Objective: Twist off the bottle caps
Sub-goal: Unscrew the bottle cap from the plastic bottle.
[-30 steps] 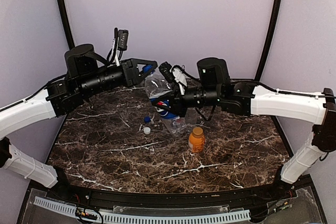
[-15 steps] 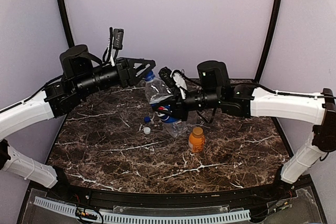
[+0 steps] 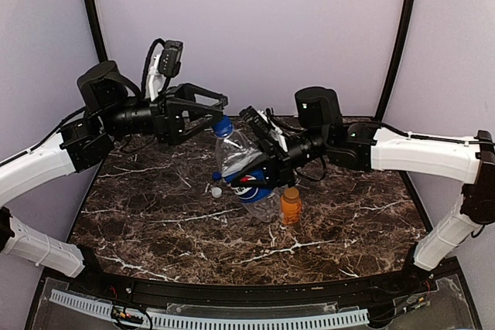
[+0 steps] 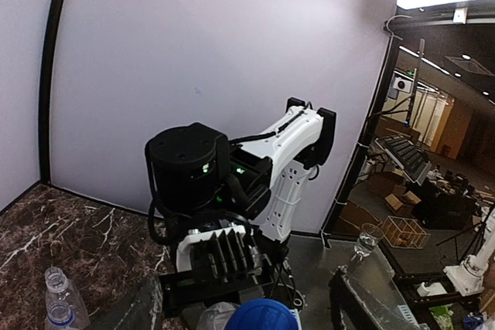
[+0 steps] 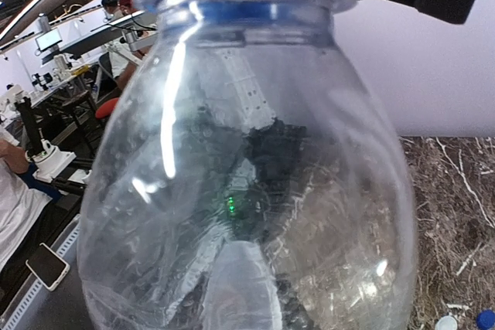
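Left pincer [image 3: 219, 113]: stood wide, one finger on each side of the blue cap [image 3: 223, 127] and clear of it in the left wrist view; it held nothing.
Right pincer [image 3: 259, 161]: closed on the body of the Pepsi bottle [image 3: 236, 148], at about the label, carrying it tilted above the table [image 3: 155, 222].
Cap's place: between the left pincer's fingers, on the bottle neck, at the far end of the bottle from the right pincer's hold.
Cap's seating: it sat on the neck in the right wrist view; whether the thread was loose could not be told.
Handling, bottle: it looked empty and thin-walled, so probably light and soft, likely to buckle or twist under a hard squeeze, and smooth enough to slip.
Handling, cap: small and stiff, so it could likely take a firm pinch.
Where to hold: across the cap's side wall, fingers square to the neck; the bottle's hold seemed best kept at the label.
Other task things: a loose blue cap [image 3: 216, 176] and a white cap [image 3: 216, 191] lay on the table below the left pincer; the orange bottle [image 3: 290, 206] stood capped just below the right pincer.
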Available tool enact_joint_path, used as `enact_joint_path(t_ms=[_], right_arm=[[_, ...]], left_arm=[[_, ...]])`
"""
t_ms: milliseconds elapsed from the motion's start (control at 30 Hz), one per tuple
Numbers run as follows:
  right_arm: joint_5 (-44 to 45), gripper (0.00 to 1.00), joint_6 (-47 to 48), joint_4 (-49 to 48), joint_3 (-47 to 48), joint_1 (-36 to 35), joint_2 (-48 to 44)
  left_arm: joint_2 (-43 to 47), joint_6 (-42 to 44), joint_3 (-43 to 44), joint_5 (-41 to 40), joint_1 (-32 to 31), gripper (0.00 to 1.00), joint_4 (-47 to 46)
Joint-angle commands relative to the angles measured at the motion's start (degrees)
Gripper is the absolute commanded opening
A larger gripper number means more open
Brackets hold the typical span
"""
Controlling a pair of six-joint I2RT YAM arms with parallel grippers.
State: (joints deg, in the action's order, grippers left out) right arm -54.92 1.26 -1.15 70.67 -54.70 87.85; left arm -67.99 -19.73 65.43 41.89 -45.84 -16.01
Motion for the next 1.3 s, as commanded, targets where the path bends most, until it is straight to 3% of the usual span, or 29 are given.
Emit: enact_joint_path(t_ms=[0, 467, 633, 767, 867, 1100, 1167, 1267], right_arm=[[-8.5, 0.11, -1.2, -2.5, 2.5, 0.4, 1.3], [-8.3, 0.1, -2.5, -2.9, 3.6, 0.4, 3.1], [-6.5, 0.1, -2.4, -2.7, 3.4, 0.5, 3.2], [0.5, 0.08, -2.9, -1.9, 3.0, 0.6, 2.4], [10.2, 0.09, -3.2, -1.5, 2.5, 0.8, 0.9], [37.3, 0.09, -4.2, -2.8, 1.4, -1.0, -1.2], [42.1, 0.11, -4.9, -3.5, 1.6, -2.0, -1.0], [48.2, 0.12, -4.0, -4.4, 1.4, -3.9, -0.8]], left_arm=[[-1.7, -1.7, 1.6, 9.3, 0.3, 0.71, -4.7], [-3.8, -4.0, 1.5, 11.7, 0.3, 0.41, -6.8], [-3.6, -3.6, 1.4, 11.3, 0.3, 0.25, -6.1], [-2.9, -2.6, 1.3, 8.1, 0.3, 0.1, -4.4], [-1.6, -1.5, 1.2, 0.5, 0.3, 0.0, -1.6], [-0.8, -6.1, 1.5, -32.4, -2.5, 0.0, 4.7], [-1.2, -6.5, 2.3, -39.6, -3.7, 0.03, 7.0], [-1.6, -6.9, 1.9, -44.2, -4.1, 0.1, 6.7]])
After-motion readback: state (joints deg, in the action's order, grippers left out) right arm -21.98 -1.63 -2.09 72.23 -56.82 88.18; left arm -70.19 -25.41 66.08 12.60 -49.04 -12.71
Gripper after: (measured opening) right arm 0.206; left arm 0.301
